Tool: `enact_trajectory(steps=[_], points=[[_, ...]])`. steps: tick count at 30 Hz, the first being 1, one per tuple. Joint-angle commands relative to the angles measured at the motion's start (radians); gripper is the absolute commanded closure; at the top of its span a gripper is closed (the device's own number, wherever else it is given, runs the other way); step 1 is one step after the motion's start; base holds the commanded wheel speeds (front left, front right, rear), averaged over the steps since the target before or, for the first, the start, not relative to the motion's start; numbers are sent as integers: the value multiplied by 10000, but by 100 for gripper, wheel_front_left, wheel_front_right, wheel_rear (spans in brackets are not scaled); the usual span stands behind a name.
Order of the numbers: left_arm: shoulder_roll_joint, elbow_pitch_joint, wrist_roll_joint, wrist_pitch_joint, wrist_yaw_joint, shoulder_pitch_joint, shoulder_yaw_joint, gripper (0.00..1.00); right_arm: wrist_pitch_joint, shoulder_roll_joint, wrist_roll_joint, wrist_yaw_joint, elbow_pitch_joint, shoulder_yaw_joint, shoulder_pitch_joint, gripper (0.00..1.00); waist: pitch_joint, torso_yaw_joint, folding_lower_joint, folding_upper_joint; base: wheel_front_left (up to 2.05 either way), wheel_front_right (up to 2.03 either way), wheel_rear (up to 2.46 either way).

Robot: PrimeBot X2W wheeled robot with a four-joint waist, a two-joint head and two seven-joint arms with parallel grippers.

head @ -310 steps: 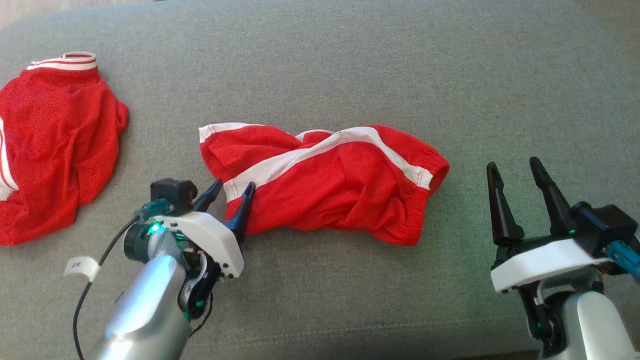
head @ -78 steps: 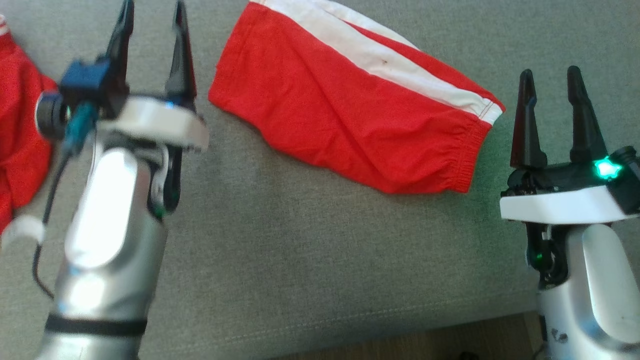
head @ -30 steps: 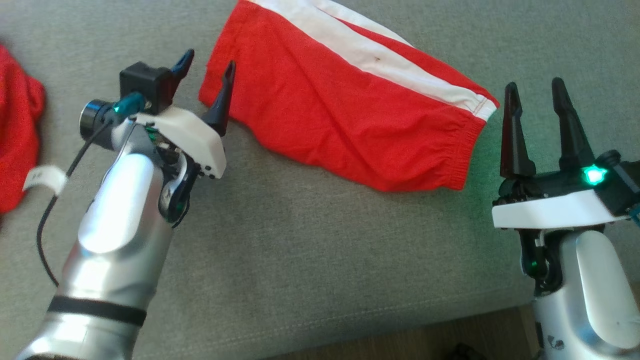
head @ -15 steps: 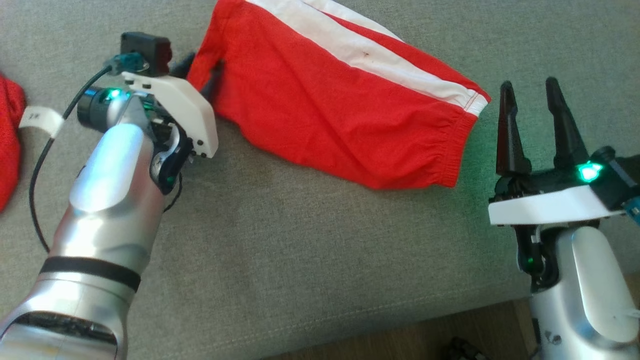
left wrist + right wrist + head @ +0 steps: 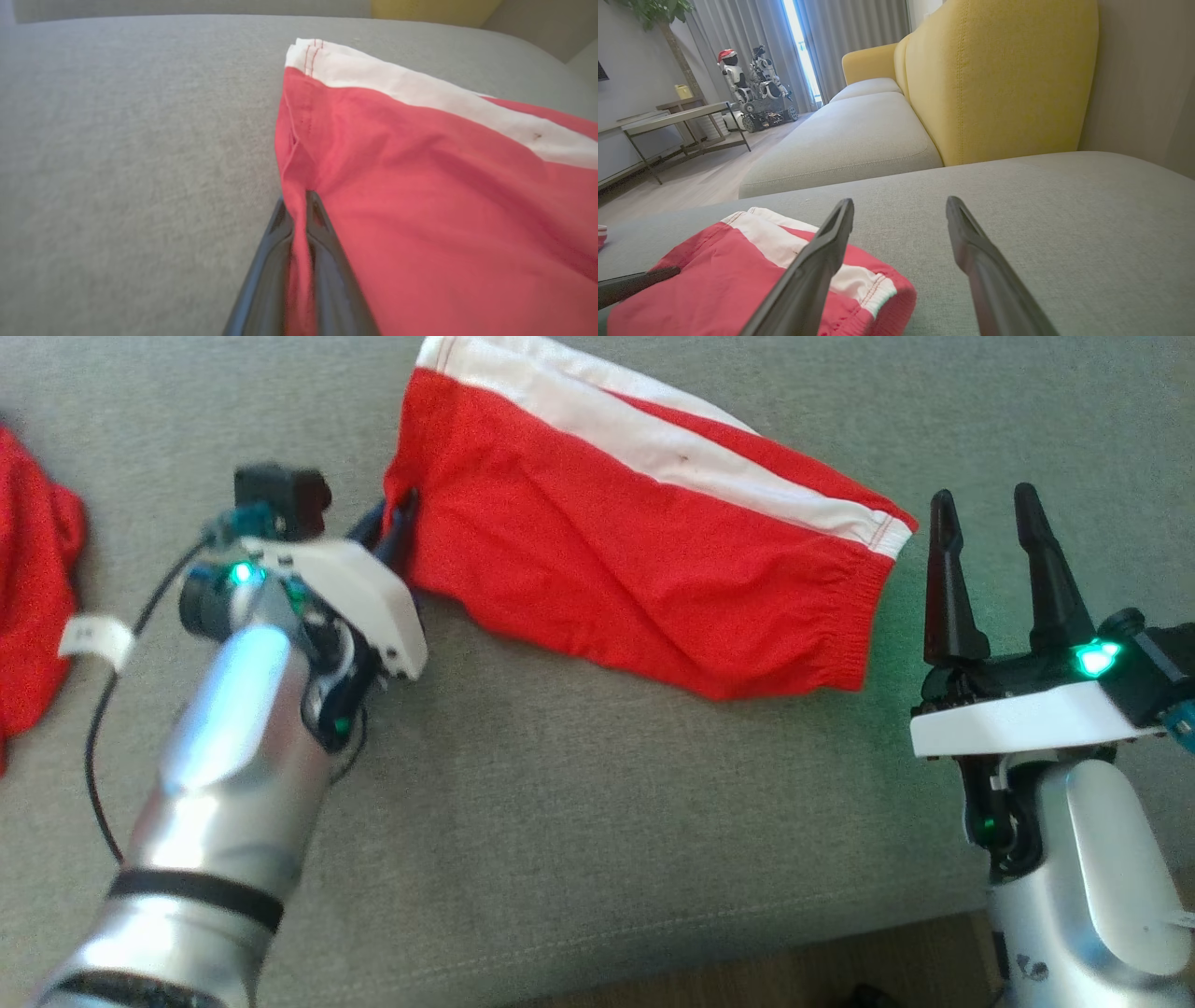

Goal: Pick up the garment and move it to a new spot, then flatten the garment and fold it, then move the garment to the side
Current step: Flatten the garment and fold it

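Left pincer (image 5: 298, 200) clamps the garment (image 5: 653, 551) — fold plain in wrist view — right pincer (image 5: 982, 499) gapes.

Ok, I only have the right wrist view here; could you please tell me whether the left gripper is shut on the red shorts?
Observer: Yes. The left wrist view shows the left gripper shut, with a fold of the red shorts pinched in it.
Operator: Thank you. Where on the shorts is that grip?
Observer: In the head view it is on the edge opposite the elastic waistband, in the red part rather than the white stripe.
Operator: And is anything lying further to the robot's left?
Observer: Yes, another red garment lies on the grey cushion, apart from the shorts.
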Motion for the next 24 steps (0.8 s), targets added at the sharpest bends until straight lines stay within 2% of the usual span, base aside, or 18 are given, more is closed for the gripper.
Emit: enact_trajectory(steps=[1, 5, 12, 22, 23, 24], points=[[275, -204, -126, -49, 79, 423, 291, 100, 62, -33, -3, 42, -314, 185, -1, 0, -94, 149, 0, 0, 0, 0, 0], [300, -1041, -339, -259, 154, 1401, 339, 100, 222, -33, -73, 42, -360, 63, 129, 0, -302, 531, 0, 0, 0, 0, 0], [484, -2873, -771, -266, 911, 3310, 711, 100, 522, -33, -152, 42, -387, -86, 446, 0, -794, 888, 0, 0, 0, 0, 0], [635, -5268, -878, 185, 1781, 4979, 729, 100, 874, -33, -112, 42, -549, -269, 833, 0, -1036, 848, 0, 0, 0, 0, 0], [661, -5383, -860, 222, 1846, 5052, 722, 61, 887, -33, -98, 42, -559, -268, 856, 0, -1048, 833, 0, 0, 0, 0, 0], [679, -5498, -827, 204, 1941, 5102, 743, 0, 899, -33, -86, 42, -572, -264, 877, 0, -1054, 820, 0, 0, 0, 0, 0]])
